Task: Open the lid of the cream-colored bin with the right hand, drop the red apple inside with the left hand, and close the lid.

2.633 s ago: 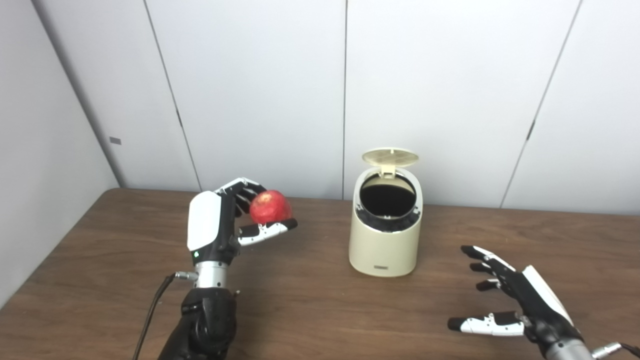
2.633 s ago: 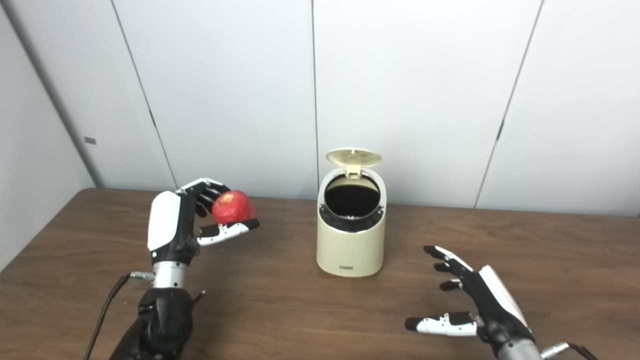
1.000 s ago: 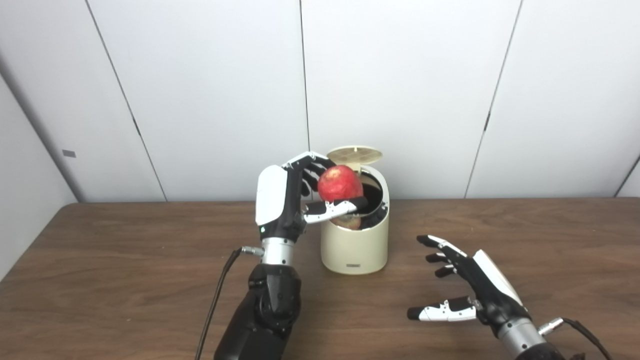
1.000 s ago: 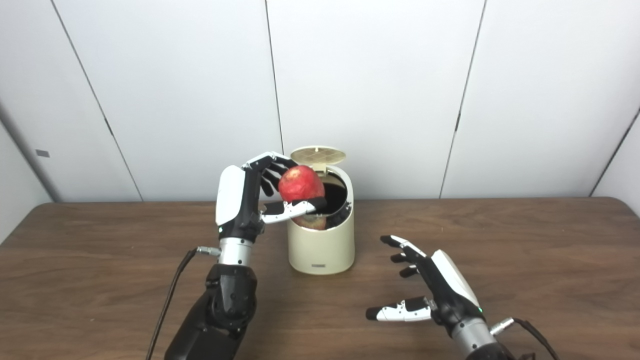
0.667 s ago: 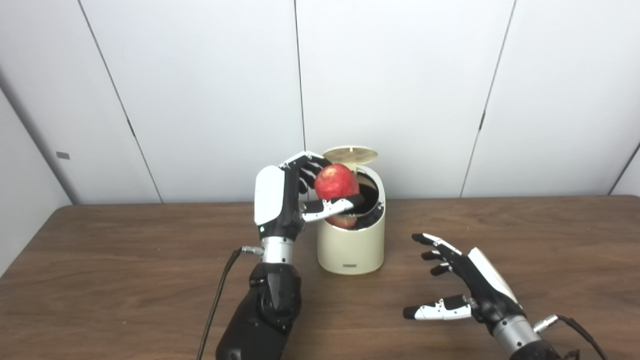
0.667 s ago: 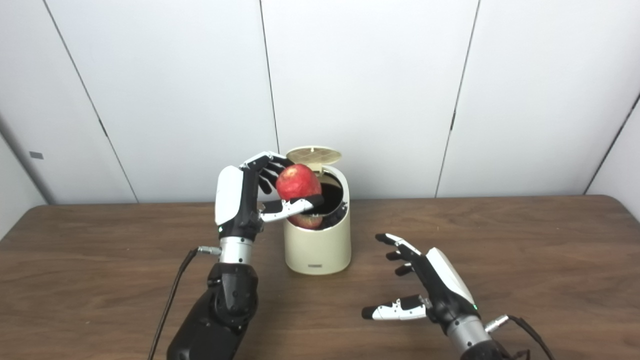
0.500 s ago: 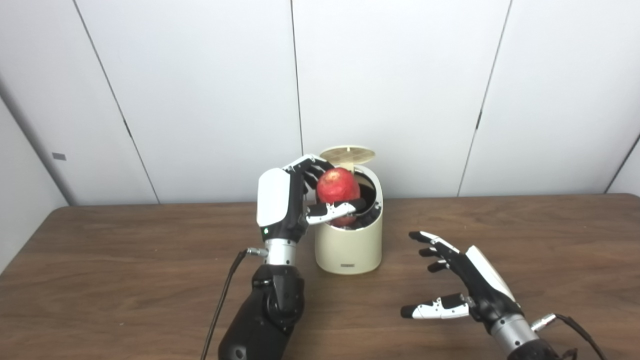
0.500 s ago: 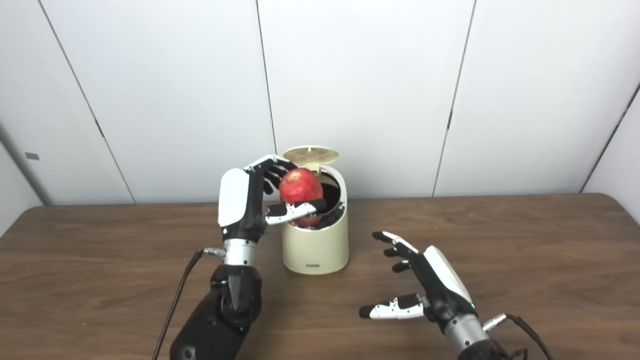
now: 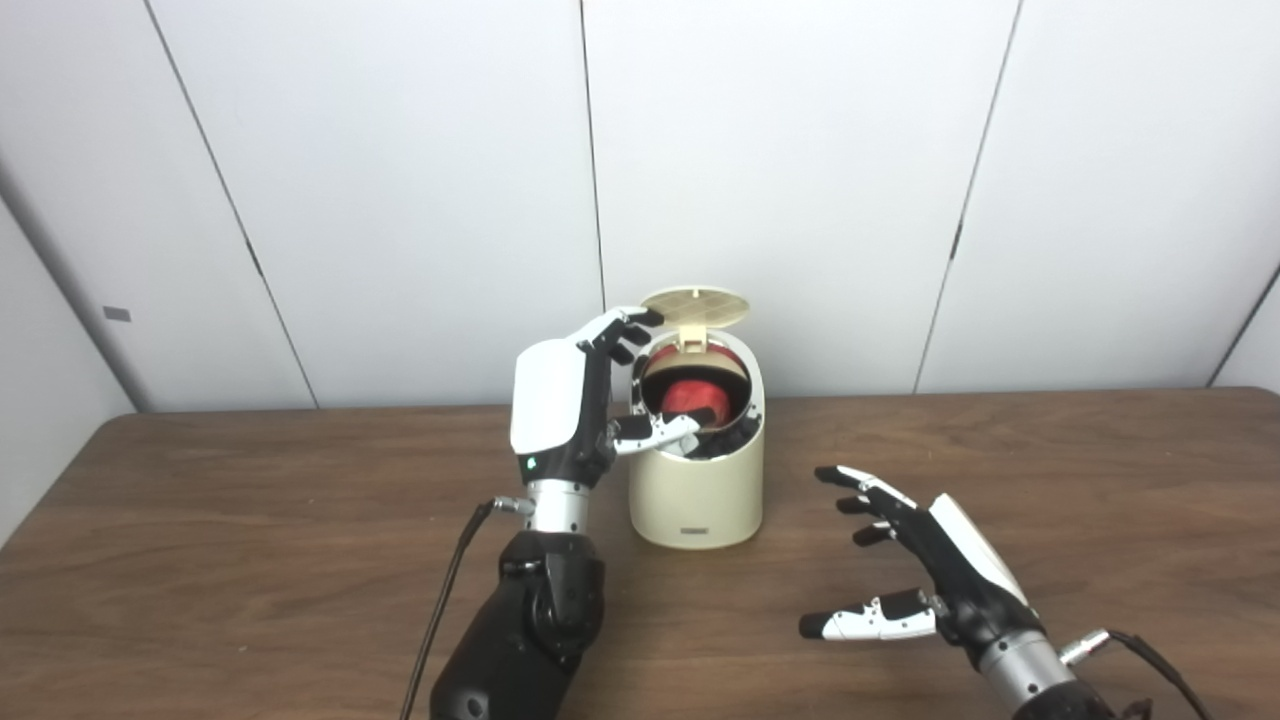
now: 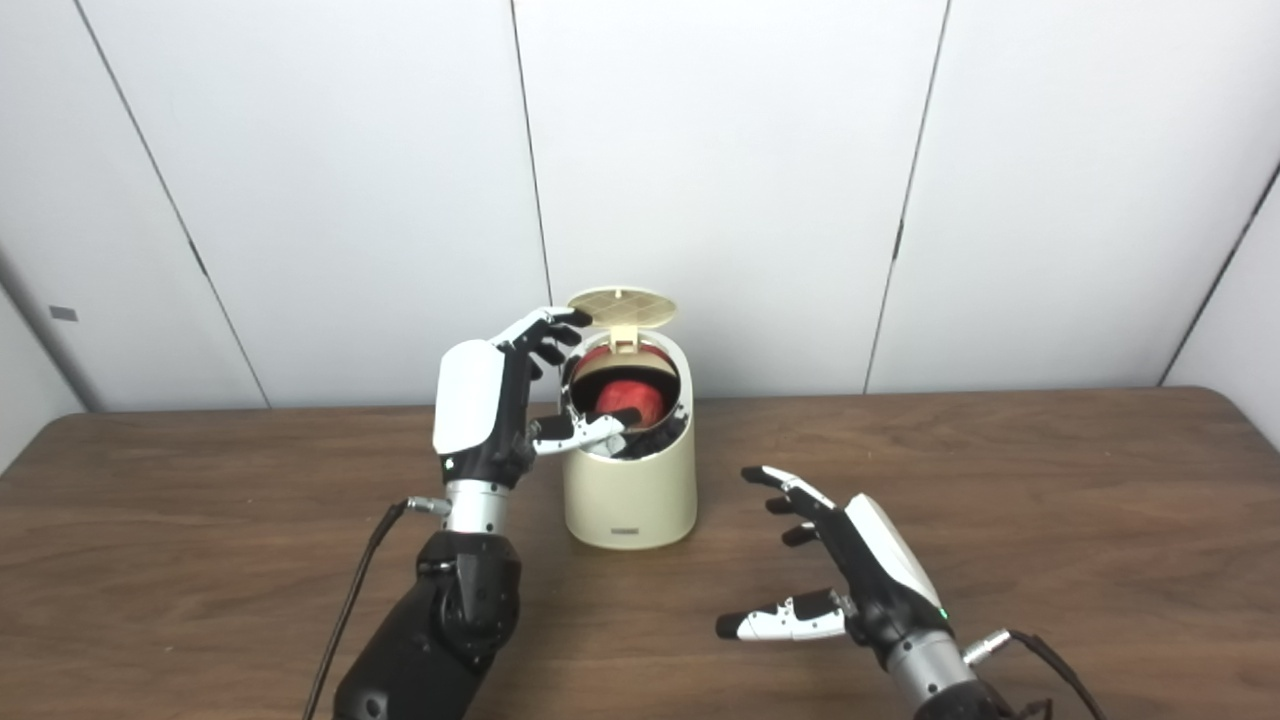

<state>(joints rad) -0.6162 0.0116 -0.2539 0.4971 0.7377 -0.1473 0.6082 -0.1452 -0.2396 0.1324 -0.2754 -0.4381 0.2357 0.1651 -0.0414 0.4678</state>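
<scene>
Cream-colored bin (image 9: pixel 697 490) stands upright on the wooden counter (image 9: pixel 250 560), lid (image 9: pixel 697 306) tipped up behind. Its mouth holds the red apple (image 9: pixel 691 395). Left hand (image 9: pixel 572 400) hovers beside it, fingers curled, empty. Right hand (image 9: pixel 925 575) rests spread, well apart.

The left hand (image 9: pixel 565 410) stands at the bin (image 9: pixel 697 490) mouth, its thumb across the opening; the raised lid (image 9: pixel 697 306) blocks behind. Bare table (image 9: pixel 250 520) lies around the right hand (image 9: pixel 930 575).
</scene>
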